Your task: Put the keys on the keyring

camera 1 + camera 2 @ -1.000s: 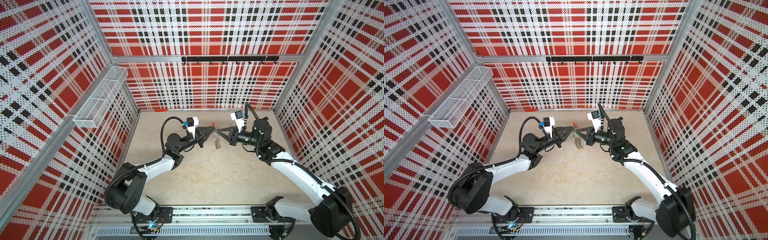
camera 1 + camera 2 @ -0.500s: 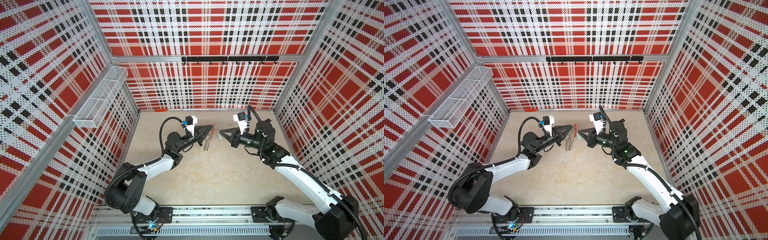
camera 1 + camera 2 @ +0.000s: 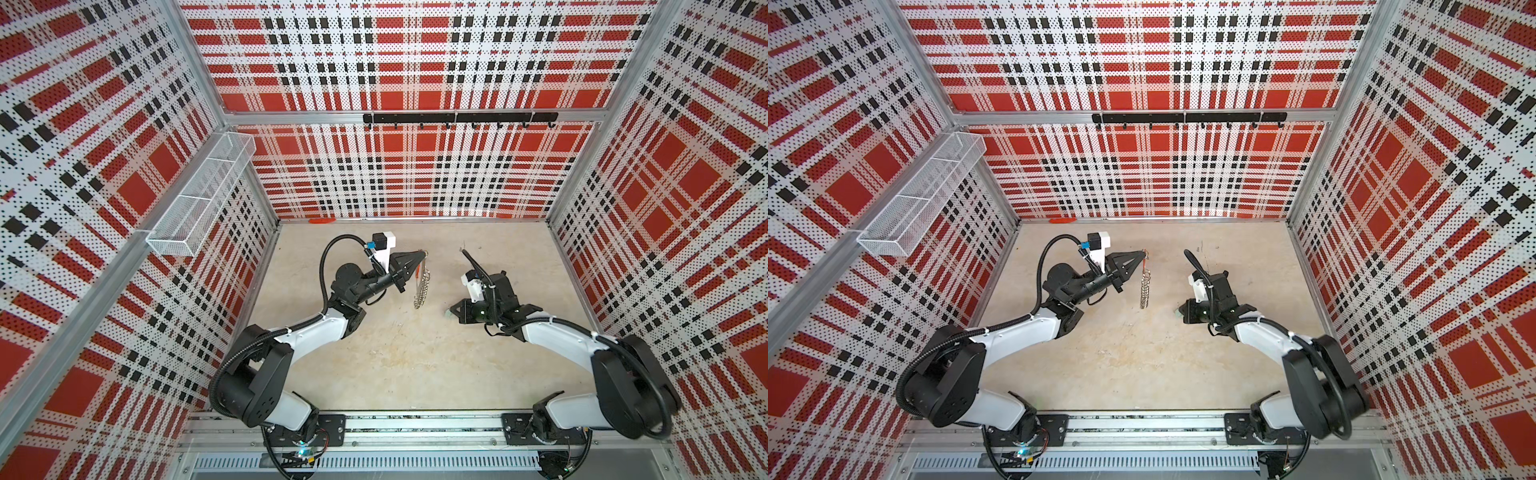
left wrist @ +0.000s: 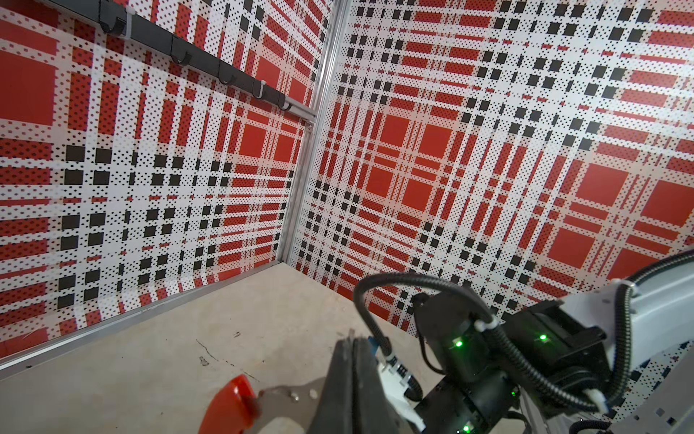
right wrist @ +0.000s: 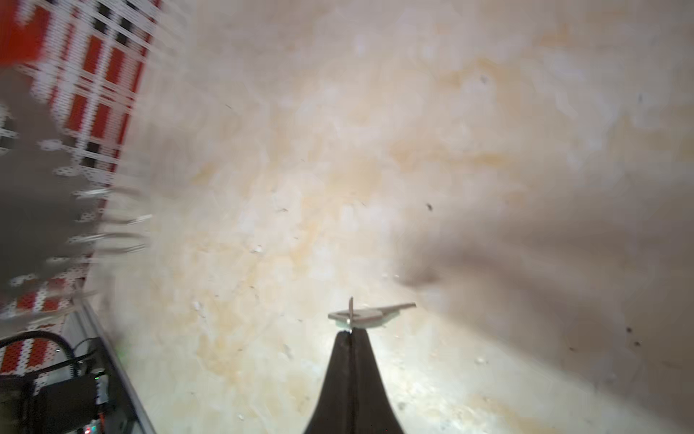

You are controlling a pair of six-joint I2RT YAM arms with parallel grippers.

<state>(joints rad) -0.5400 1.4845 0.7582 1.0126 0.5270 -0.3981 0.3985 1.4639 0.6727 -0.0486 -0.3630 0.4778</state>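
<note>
Hanging from left claw [image 3: 420,263], keyring [image 3: 423,275] dangles edge-on over counter [image 3: 399,365], wire loops [image 3: 419,295] trailing down; claw pinched tight on its metal part [image 4: 230,404]. Right claw [image 5: 350,333] points down close to counter, well apart from keyring, jaws fully closed on key [image 5: 371,315]; pale teal tag [image 3: 448,314] peeks out at tip in a top view. Key lies flat across claw tip in right wrist view, blurred counter behind.

- The keyring [image 3: 420,287] hangs edge-on from the closed left fingers [image 3: 409,261]. Its red plastic section is just below the grip, and its small wire loops are bunched in a narrow column below.
- The keys [image 5: 370,315] are a pale teal tag with one small silver key, pinched at the tips of the closed right fingers [image 5: 349,375], well apart from the keyring.
</note>
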